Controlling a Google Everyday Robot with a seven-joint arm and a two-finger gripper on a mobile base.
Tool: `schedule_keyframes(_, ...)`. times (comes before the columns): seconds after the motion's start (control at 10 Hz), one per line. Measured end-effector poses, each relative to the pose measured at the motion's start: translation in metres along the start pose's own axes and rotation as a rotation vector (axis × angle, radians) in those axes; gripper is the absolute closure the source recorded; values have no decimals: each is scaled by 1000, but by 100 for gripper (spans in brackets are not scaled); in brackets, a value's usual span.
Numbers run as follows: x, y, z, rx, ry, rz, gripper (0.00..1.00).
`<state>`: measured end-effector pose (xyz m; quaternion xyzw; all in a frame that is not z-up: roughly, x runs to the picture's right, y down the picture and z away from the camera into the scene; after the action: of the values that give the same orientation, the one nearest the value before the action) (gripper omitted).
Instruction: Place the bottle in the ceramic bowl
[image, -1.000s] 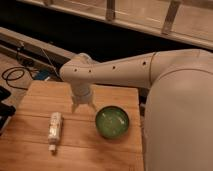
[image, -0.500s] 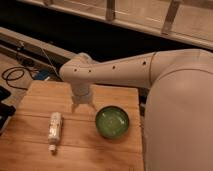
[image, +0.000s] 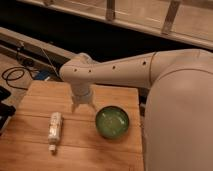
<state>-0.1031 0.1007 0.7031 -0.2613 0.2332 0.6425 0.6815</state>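
The whitish bottle (image: 54, 129) lies on its side on the wooden table (image: 30, 155), cap toward the front, left of centre. The glossy green ceramic bowl (image: 112, 121) stands upright on the table to the bottle's right and holds nothing. My gripper (image: 83, 106) points down from the white arm, hovering over the table between the bottle and the bowl, a little behind both. It holds nothing and touches neither.
My white arm (image: 165, 75) fills the right side of the view, over the table's right edge. Black cables (image: 15, 75) lie on the floor at the left. A dark counter wall with a metal rail (image: 30, 42) runs behind the table.
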Motion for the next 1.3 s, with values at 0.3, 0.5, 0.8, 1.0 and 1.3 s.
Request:
schedule_keyframes(0.3, 1, 13, -1, -36, -24, -49, 35)
schedule_keyframes(0.5, -2, 45, 3, -81, -25, -129, 35)
schedule_keyframes(0.8, -9, 126, 12, -170, 0, -283, 35)
schedule_keyframes(1.0, -4, 185, 26, -225, 43, -391, 35)
schedule_keyframes(1.3, -3, 189, 27, -227, 50, -400, 35)
